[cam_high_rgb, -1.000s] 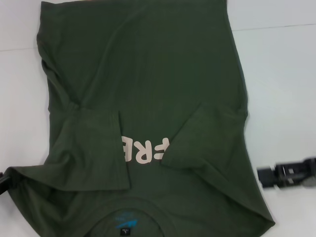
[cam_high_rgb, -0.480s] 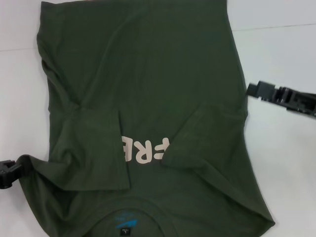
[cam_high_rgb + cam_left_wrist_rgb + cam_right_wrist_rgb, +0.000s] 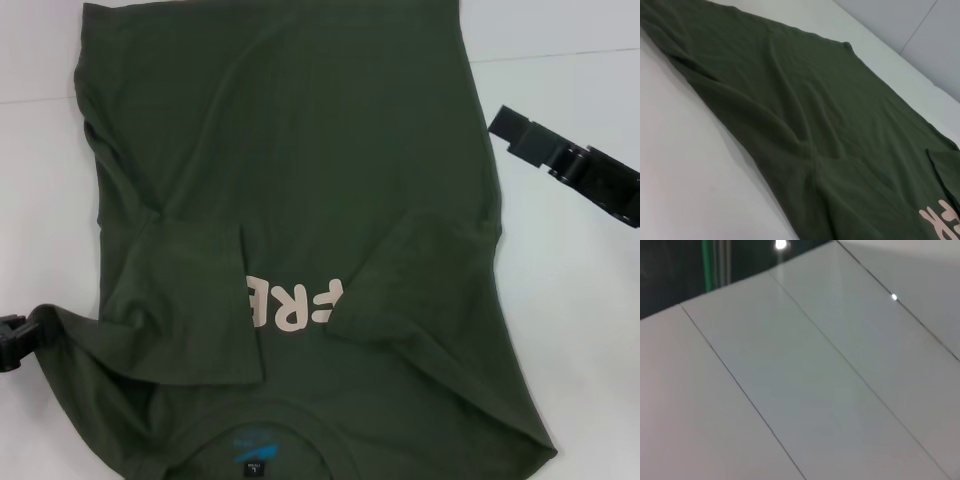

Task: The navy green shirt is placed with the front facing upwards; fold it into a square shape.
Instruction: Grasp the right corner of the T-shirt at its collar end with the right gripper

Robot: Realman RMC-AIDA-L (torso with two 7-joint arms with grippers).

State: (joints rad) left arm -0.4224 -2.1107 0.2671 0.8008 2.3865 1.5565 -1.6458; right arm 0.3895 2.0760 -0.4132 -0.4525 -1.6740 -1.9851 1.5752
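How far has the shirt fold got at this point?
Done: both sleeves of the navy green shirt lie folded inward over the chest. In hand: the left gripper is at the shirt's left edge; the right gripper is beside its right edge. Left: folding the body into a square.

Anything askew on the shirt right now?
Yes. The dark olive-green cotton T-shirt lies skewed and wrinkled on the white table; both sleeves are folded inward, covering parts of the pink "FREE!" lettering. Its left edge bunches by the left claw.
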